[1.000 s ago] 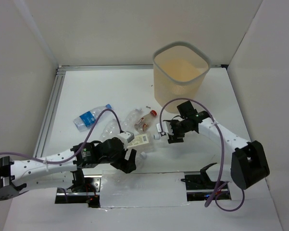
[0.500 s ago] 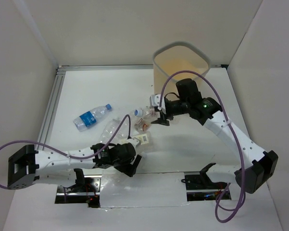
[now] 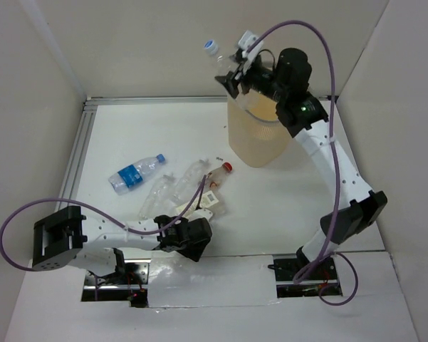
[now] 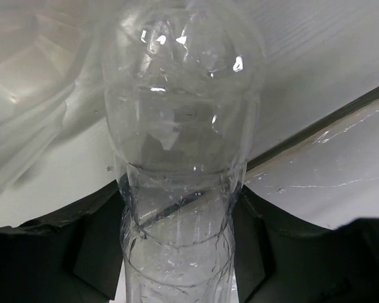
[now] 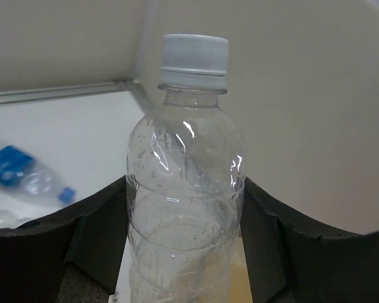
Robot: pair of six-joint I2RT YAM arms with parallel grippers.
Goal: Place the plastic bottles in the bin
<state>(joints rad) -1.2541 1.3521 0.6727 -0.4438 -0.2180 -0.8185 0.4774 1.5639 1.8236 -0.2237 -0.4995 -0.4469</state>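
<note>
Up over the far-left rim of the bin (image 3: 262,146): right gripper (image 3: 235,73), raised clear of the mouth. Partly spread, yet clamped on the white-capped bottle (image 3: 221,58). Grips it around the body, fingers (image 5: 98,243) pressed to both sides, cap end uppermost and tipped out to the left of the bin. Clear and crinkled in the wrist view, with a pale cap.

Well off to the near left of the bin, down at the table (image 3: 128,128): left gripper (image 3: 192,240). Pinches a crumpled clear bottle (image 4: 180,189) across its body, dark pads (image 4: 94,252) tight against either side, no gap to be seen. Mostly hidden under the gripper from above.

Lying loose between that gripper and the bin: a small cluster. Nearest the bin, the red-capped bottle (image 3: 217,174). Just on its near side, the white-labelled bottle (image 3: 212,204). Left of those, more clear bottles (image 3: 164,194), too jumbled to count. Farthest left from the bin and apart from the cluster: the blue-labelled bottle (image 3: 134,173), flat on its side.

Cannot tell what lies inside the bin.
</note>
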